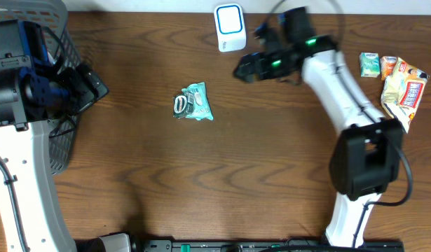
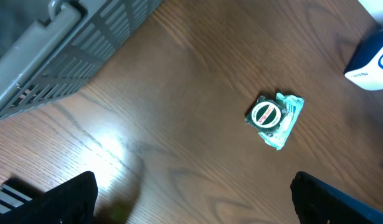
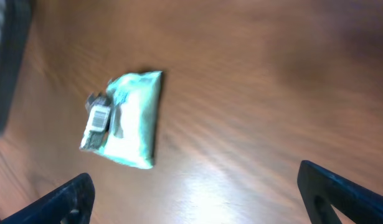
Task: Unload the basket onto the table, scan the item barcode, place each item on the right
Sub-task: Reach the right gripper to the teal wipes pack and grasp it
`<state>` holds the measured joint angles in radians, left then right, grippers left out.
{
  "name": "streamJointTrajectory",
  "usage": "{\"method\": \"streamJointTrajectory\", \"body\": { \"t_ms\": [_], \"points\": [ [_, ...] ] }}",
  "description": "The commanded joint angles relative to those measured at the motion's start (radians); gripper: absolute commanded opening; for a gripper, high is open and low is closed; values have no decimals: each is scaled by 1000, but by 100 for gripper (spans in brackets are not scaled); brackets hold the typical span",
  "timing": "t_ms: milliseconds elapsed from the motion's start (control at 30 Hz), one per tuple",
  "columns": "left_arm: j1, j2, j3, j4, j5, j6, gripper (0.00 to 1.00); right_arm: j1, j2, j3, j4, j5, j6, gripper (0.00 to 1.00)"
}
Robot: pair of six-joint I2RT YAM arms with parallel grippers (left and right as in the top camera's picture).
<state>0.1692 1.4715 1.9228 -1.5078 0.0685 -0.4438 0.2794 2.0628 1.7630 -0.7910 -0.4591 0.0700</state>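
The item, a small green packet (image 1: 193,102), lies flat on the wooden table, left of centre. The left wrist view shows a round label on the packet (image 2: 273,115). The blurred right wrist view shows the packet (image 3: 126,118) with a white barcode sticker at one end. The white and blue scanner (image 1: 230,26) stands at the table's far edge and shows at the right edge as the scanner (image 2: 372,59). My right gripper (image 1: 244,68) hovers just below the scanner, right of the packet, and my right gripper (image 3: 194,186) is open and empty. My left gripper (image 1: 89,84) is at the far left; my left gripper (image 2: 194,193) is open and empty.
A grey plastic basket (image 1: 57,49) stands at the left edge, behind the left arm, and appears as the basket (image 2: 60,43). Several snack packs (image 1: 401,84) lie at the right edge. The right arm's base (image 1: 366,161) stands at the front right.
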Motion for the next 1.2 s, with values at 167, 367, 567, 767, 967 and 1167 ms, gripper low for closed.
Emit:
{"method": "streamJointTrajectory", "body": {
  "t_ms": [167, 367, 567, 767, 967, 1167],
  "points": [
    [5, -2, 5, -2, -6, 9, 98, 236, 86, -67, 179, 147, 217, 67],
    [5, -2, 5, -2, -6, 9, 98, 316, 115, -67, 249, 149, 248, 40],
    [5, -2, 5, -2, -6, 9, 98, 369, 117, -68, 255, 241, 296, 22],
    [5, -2, 5, -2, -6, 9, 98, 389, 149, -68, 258, 243, 318, 18],
    [5, -2, 5, -2, -6, 9, 98, 404, 163, -68, 280, 175, 318, 18],
    [5, -2, 5, -2, -6, 10, 98, 434, 163, -67, 320, 134, 307, 18]
  ]
}}
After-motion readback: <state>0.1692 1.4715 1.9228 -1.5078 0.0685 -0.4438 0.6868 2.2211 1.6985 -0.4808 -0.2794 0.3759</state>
